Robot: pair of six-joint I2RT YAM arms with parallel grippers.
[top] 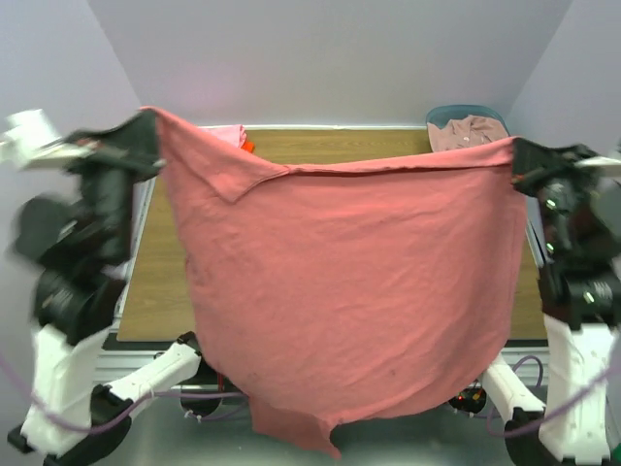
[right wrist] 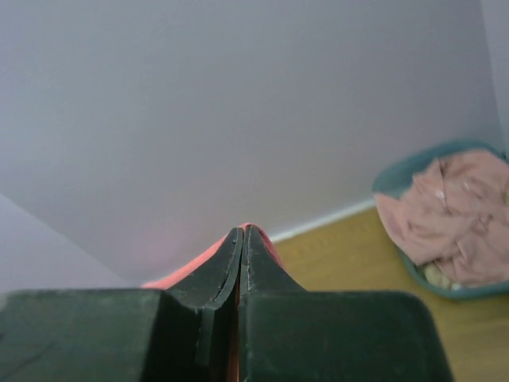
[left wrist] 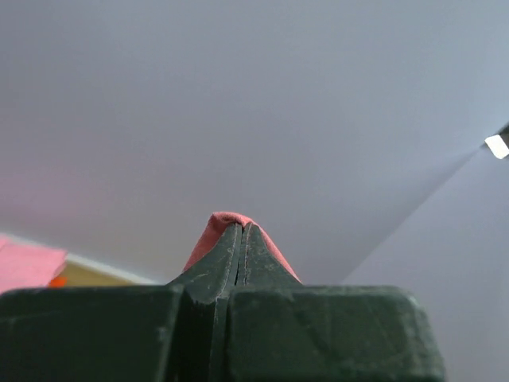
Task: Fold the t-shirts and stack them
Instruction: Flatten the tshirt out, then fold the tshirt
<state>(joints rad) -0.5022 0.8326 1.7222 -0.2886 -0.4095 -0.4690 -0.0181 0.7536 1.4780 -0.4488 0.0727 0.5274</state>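
Note:
A coral-red t-shirt [top: 349,291] hangs spread wide in the air above the table, stretched between both arms. My left gripper [top: 147,124] is shut on its upper left corner, where red cloth [left wrist: 208,235] peeks over the fingertips. My right gripper [top: 516,148] is shut on the upper right corner, with red cloth [right wrist: 191,267] beside the tips. The shirt's lower hem drops past the table's near edge. A bright pink t-shirt [top: 231,134] and an orange bit [top: 248,147] lie at the back left, mostly hidden. A pale dusty-pink t-shirt [top: 468,132] fills the basket.
The blue-grey basket [right wrist: 398,171] stands at the table's back right corner. The wooden table [top: 160,291] shows on both sides of the hanging cloth. Lilac walls close in at the back and on both sides.

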